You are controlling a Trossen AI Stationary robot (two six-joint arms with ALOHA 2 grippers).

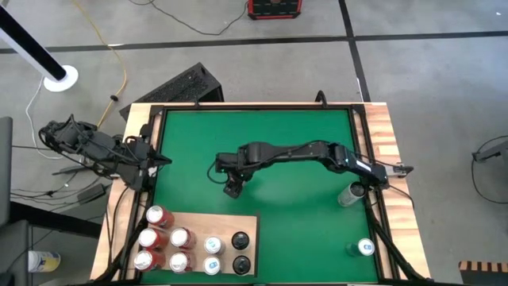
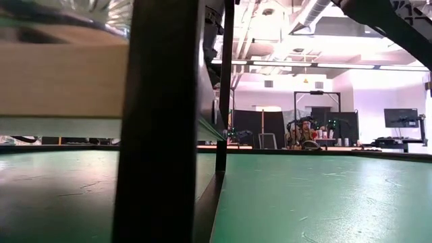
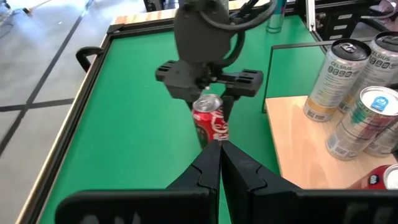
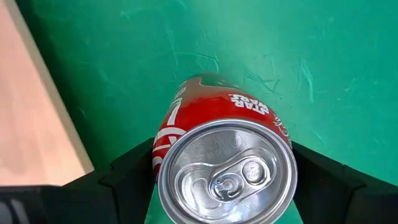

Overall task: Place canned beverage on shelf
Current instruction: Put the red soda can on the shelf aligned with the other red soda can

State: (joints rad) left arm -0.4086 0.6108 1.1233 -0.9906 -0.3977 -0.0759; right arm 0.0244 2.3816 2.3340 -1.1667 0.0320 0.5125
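Red can (image 4: 224,163) gripped upright in the right pincer (image 1: 232,189) above the green mat (image 1: 294,135).
Its fingers stand wide, one on each side of the can, the silver lid facing the wrist camera. The pale wooden shelf (image 1: 248,223) lies just beside the pincer, toward the table's near edge, already carrying red, white and black cans. The left pincer (image 3: 219,163), fingers pressed together and holding nothing, waits well off to the side at the table's left rim, pointing toward the held can.
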